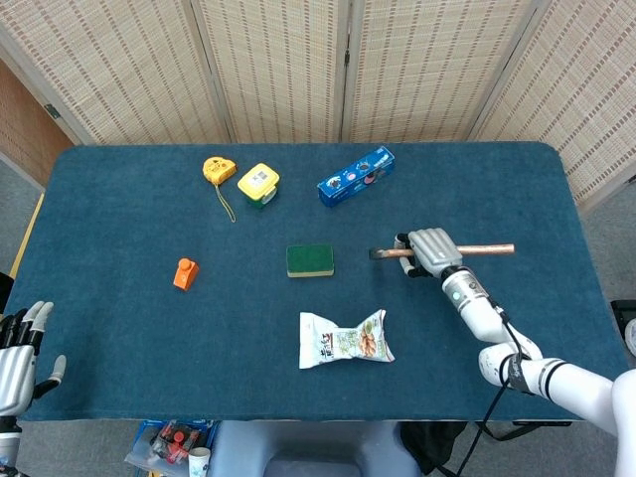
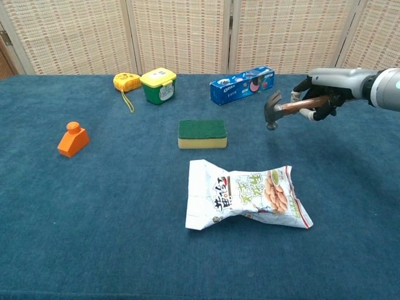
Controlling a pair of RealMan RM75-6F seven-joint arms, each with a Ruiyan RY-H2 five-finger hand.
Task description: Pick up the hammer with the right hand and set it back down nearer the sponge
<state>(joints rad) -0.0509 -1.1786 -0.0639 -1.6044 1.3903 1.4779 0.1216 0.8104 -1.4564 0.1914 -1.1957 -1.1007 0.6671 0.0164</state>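
Note:
My right hand (image 1: 430, 250) (image 2: 324, 95) grips the hammer's wooden handle close to the head and holds it up off the table. The hammer (image 1: 467, 249) (image 2: 274, 110) lies roughly level, with its metal head pointing toward the sponge and hanging down in the chest view. The green-topped sponge (image 1: 310, 260) (image 2: 202, 134) rests flat on the blue table, well to the left of the hammer head. My left hand (image 1: 18, 350) hangs at the table's near left corner with its fingers apart and nothing in them; only the head view shows it.
A snack bag (image 1: 344, 339) (image 2: 247, 195) lies in front of the sponge. A blue cookie box (image 1: 356, 176) (image 2: 242, 84), a yellow-lidded green tub (image 1: 257, 185) (image 2: 158, 85) and a yellow tape measure (image 1: 218, 170) (image 2: 125, 82) stand at the back. An orange block (image 1: 185, 272) (image 2: 72, 139) sits left.

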